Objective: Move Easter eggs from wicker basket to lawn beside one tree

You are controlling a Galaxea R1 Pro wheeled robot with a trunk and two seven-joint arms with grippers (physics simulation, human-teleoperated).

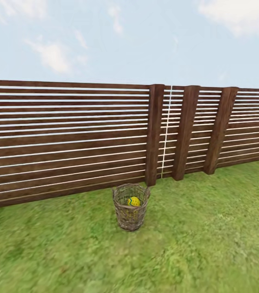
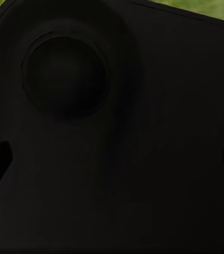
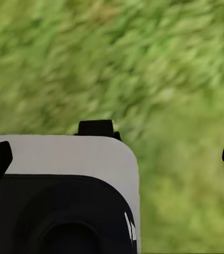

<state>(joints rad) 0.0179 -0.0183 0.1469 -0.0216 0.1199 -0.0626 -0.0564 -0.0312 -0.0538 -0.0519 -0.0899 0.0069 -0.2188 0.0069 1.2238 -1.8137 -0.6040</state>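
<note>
Easter eggs not yet out: wicker basket [image 1: 130, 206] standing upright on the lawn [image 1: 211, 244], just in front of the dark slatted fence [image 1: 64, 138] near one of its thick posts [image 1: 154, 134]. One yellow egg [image 1: 134, 201] visible inside over the rim, dotted and with a green zigzag band; more yellow glimpsed through the weave lower down, too small to count as separate eggs. No egg lying on the grass anywhere in the head view. No tree in sight either, so a drop spot not yet chosen.

Judged from this: task at its very beginning, nothing done, all three eggs left to lift out and carry. Basket well ahead of the robot, so an approach probably needed before any reach.

Right gripper [image 3: 112, 153]: dark fingertips at the two edges of the right wrist view, spread wide, nothing between them, hanging over grass beside a white and black part of the robot's body [image 3: 59, 201]. Left gripper [image 2: 112, 159]: likewise spread, nothing held, facing a dark robot surface at close range, with a sliver of grass at the top edge.
</note>
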